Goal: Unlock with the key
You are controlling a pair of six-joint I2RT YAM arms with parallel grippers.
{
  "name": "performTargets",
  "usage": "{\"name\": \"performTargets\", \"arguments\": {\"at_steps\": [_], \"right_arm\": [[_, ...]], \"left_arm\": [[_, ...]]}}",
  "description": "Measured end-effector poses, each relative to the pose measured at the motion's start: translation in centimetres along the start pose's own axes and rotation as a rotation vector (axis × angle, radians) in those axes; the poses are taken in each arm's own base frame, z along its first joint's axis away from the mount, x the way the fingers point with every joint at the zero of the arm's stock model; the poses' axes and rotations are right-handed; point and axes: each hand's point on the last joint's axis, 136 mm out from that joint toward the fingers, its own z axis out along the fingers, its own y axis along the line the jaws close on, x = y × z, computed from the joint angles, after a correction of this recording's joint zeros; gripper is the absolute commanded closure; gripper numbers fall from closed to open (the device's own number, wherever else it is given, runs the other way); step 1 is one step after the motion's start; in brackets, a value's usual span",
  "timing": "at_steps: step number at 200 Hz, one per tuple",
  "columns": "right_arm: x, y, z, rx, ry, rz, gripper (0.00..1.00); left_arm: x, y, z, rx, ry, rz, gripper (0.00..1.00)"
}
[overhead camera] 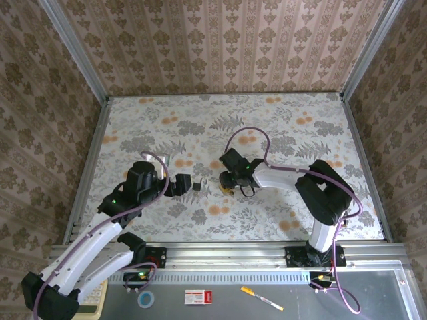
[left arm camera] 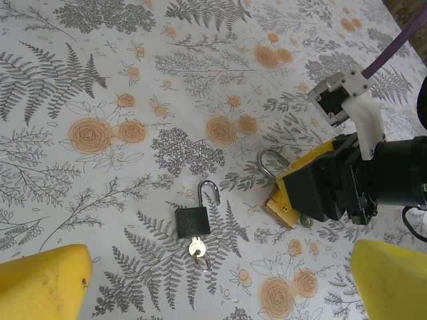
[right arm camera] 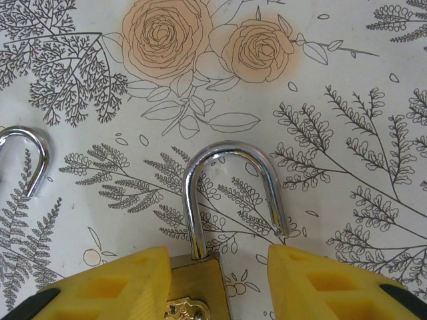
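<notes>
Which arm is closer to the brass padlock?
Right. The right arm's fingers sit on either side of the brass padlock. The left arm's fingers are farther off, on the far side of the dark padlock.

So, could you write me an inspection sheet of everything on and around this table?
Surface: table under a floral cloth, lying flat.
Job's things: dark padlock with its shackle open and the key in its base; brass padlock beside it, its shackle apparently open too.
Clutter: pen, red box and tape roll on the near ledge.
Tools: left tool open, just short of the dark padlock; right tool open, straddling the brass padlock with a gap on one side.
Cables: purple cables loop near each tool.
Surroundings: wallpapered walls, metal frame.
</notes>
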Motion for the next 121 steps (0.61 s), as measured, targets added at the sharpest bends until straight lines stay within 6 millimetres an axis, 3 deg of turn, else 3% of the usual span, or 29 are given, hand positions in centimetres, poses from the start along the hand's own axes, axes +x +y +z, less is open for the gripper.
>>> {"name": "performTargets", "arguments": {"at_steps": [48, 92, 121], "right_arm": [[1.2, -0.2, -2.0, 0.021, -0.014, 0.063, 0.48], [-1.1, 0.8, -6.8, -0.058, -0.135, 0.126, 0.36], [-1.3, 1.3, -8.3, -0.108, -0.154, 0.125, 0.27]], "left_arm": [[-0.2, -0.1, -0.1, 0.003, -0.009, 0.001, 0.00], [-0.1, 0.0, 0.1, 0.000, -0.002, 0.001, 0.00], [-0.1, 0.1, 0.0, -0.003, -0.004, -0.001, 0.00]]}}
